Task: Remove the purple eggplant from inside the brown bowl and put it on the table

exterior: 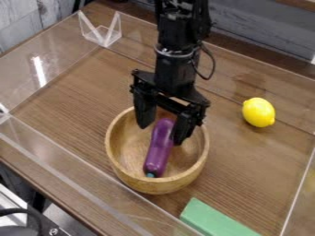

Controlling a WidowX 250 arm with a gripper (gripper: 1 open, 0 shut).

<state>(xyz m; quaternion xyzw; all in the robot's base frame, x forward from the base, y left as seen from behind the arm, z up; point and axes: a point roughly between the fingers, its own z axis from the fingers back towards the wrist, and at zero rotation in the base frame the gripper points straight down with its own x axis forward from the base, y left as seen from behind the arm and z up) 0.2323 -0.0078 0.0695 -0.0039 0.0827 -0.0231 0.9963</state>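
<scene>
A: Why does the tool [165, 131] stand so wide over the brown bowl [125, 153]?

B: I think it is because the purple eggplant [159, 147] lies inside the bowl, along its length, with the green stem end toward the near rim. The two dark fingers are spread fully, one on each side of the upper end of the eggplant, so that they can go down around it. They hold nothing at this moment.

A: Do the fingers touch the eggplant already?

B: I cannot say it surely. The tips are at the level of the rim or a little inside, just beside the purple body, but contact is not clear from this view.

A: And why does the tool point straight down?

B: The bowl has a thick rim and a deep hollow. In my judgement, coming from above is the only way to reach the eggplant without pushing the wall of the bowl.

A: Where should the eggplant go after?

B: On the table [87, 88]. There is much bare wood behind and to the left of the bowl. The yellow lemon [257, 112] sits well apart on the right, and a green block [222, 222] lies near the front edge, so these places are less good.
</scene>
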